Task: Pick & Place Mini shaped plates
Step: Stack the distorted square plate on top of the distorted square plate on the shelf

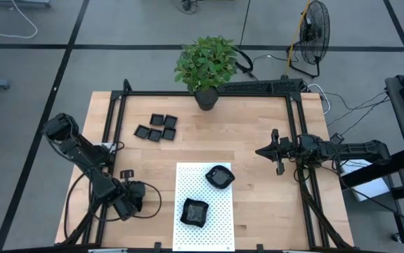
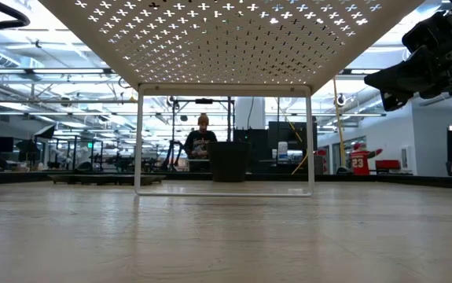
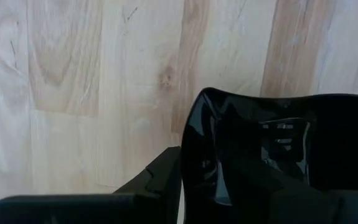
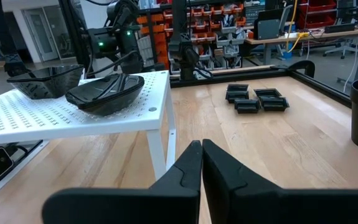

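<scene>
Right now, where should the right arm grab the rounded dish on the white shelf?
Probably its raised rim, on the side facing the right gripper, coming from above: the rounded dish sits upright near that edge of the white shelf, rim standing clear.

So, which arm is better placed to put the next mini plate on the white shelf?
Left: its pincer is part open around the rim of a black plate beside the shelf. The right pincer is shut and empty.
</scene>
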You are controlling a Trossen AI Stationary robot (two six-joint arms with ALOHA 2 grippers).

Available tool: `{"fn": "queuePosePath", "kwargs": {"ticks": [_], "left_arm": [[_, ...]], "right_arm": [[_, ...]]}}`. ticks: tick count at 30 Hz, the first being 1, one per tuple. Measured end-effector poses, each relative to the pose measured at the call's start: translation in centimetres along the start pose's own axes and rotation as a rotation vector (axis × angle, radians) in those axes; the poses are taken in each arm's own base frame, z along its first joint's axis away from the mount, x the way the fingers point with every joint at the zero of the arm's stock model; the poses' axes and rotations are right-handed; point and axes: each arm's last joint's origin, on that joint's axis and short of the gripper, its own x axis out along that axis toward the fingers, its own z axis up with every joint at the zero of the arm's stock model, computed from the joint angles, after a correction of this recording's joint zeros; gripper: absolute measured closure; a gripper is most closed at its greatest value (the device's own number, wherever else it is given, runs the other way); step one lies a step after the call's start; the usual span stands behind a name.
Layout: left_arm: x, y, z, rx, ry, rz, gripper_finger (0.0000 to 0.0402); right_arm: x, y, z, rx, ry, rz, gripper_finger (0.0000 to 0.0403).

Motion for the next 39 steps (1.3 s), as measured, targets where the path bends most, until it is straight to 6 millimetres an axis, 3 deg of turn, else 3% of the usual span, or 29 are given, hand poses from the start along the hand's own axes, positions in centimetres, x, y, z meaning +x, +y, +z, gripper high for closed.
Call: {"fn": "queuePosePath", "kwargs": {"ticks": [39], "left_arm": [[-1.0, 0.4, 0.6, 0.036, 0.035, 0.051, 0.0284]], "right_arm": [[0.0, 0.0, 0.0, 0.000, 0.000, -0.001, 0.0403]]}}
